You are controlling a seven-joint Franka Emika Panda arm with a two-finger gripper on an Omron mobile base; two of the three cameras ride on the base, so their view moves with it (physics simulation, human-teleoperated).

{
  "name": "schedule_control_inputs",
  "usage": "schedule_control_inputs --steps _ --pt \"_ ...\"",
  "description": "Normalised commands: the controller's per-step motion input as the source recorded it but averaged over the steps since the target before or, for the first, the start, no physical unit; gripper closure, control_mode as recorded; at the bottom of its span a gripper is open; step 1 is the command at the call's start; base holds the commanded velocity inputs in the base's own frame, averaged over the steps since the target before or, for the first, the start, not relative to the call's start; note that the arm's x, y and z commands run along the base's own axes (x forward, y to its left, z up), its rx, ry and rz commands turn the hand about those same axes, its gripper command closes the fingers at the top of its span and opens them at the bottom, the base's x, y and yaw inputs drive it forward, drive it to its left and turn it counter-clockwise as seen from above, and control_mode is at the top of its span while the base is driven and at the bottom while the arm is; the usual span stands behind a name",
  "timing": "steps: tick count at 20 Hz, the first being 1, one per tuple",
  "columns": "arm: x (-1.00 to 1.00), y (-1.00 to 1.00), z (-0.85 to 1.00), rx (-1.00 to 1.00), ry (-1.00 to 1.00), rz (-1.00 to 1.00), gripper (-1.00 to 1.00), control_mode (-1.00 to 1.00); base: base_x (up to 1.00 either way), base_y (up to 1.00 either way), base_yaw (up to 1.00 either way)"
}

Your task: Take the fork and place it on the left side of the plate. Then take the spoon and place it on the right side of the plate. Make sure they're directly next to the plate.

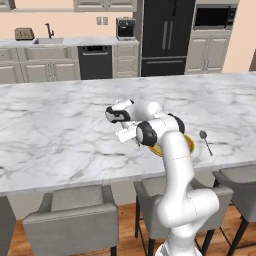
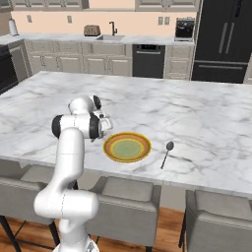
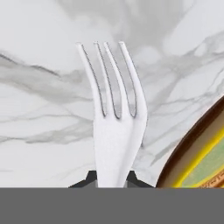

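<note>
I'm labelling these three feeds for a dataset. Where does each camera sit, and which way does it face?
Left base view: behind the arm's left, looking forward and down over the marble counter; arm rises lower right, hiding most of the plate.
Right base view: behind its right; arm lower left, plate and spoon unobstructed.
Hand view: on the hand, looking along the gripper shut on the fork; fingertips at bottom.
Both base views share counter, plate, spoon.

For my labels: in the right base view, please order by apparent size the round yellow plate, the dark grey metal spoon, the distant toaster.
1. Round yellow plate
2. Dark grey metal spoon
3. Toaster, small, but far from the camera, so unsure
</note>
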Motion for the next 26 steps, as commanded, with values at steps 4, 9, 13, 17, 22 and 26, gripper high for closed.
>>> schedule_control_inputs --steps 4,9,13,17,22,26 --pt "-0.27 0.0 -0.26 0.16 0.0 0.01 1.0 -1.0 0.0 0.0 0.0" --pt "-0.2 0.03 -0.35 0.14 -0.07 0.0 1.0 -1.0 0.0 0.0 0.0" --pt "-0.02 0.0 -0.44 0.1 -0.05 0.0 1.0 -1.0 0.0 0.0 0.0" --pt "-0.09 0.01 -0.42 0.06 -0.07 0.0 1.0 -1.0 0.0 0.0 0.0" --pt "-0.24 0.06 -0.36 0.01 -0.05 0.0 -1.0 -1.0 0.0 0.0 0.0" --pt "-0.23 0.07 -0.31 0.02 -0.08 0.0 -1.0 -1.0 0.0 0.0 0.0"
